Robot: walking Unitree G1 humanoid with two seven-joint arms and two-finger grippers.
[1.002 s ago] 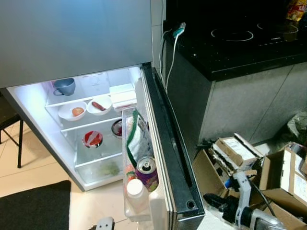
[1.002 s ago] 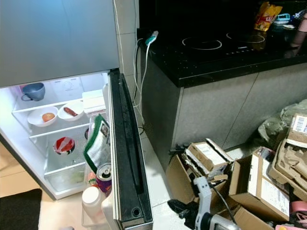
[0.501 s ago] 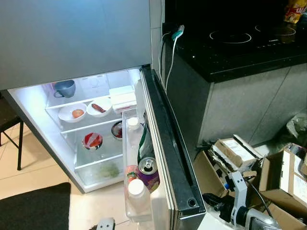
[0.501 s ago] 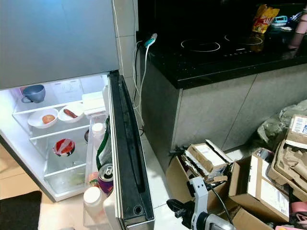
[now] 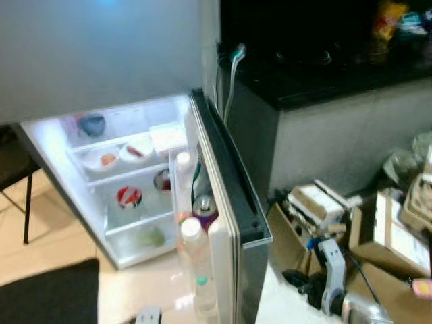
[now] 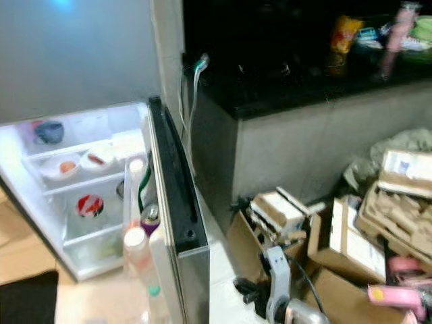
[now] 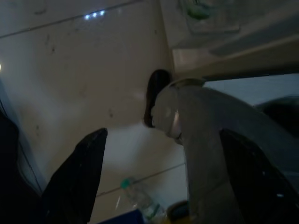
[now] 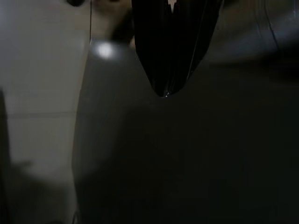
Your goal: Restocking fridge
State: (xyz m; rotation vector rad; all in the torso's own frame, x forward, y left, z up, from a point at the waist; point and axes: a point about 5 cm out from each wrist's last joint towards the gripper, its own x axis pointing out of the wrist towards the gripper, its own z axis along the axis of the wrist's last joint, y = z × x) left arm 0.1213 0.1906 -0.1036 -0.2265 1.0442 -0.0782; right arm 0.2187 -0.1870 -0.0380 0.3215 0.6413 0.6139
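The fridge stands open and lit; its shelves hold a blue cup, two white bowls, a white box and a red-lidded tub. The open door carries a clear bottle, a purple can and a green bag in its shelf. My left gripper hangs open over the pale floor, nothing between its fingers. My right gripper is shut and empty; its arm hangs low beside the boxes.
A black counter with a cooktop stands right of the fridge, a cable hanging at its corner. Cardboard boxes crowd the floor at the right. A black mat and a chair leg lie to the left.
The whole picture has shifted and blurred, so the camera moved. In the door shelf the green bag now stands narrower, with a white-capped bottle showing behind it. Both arms still hang low.
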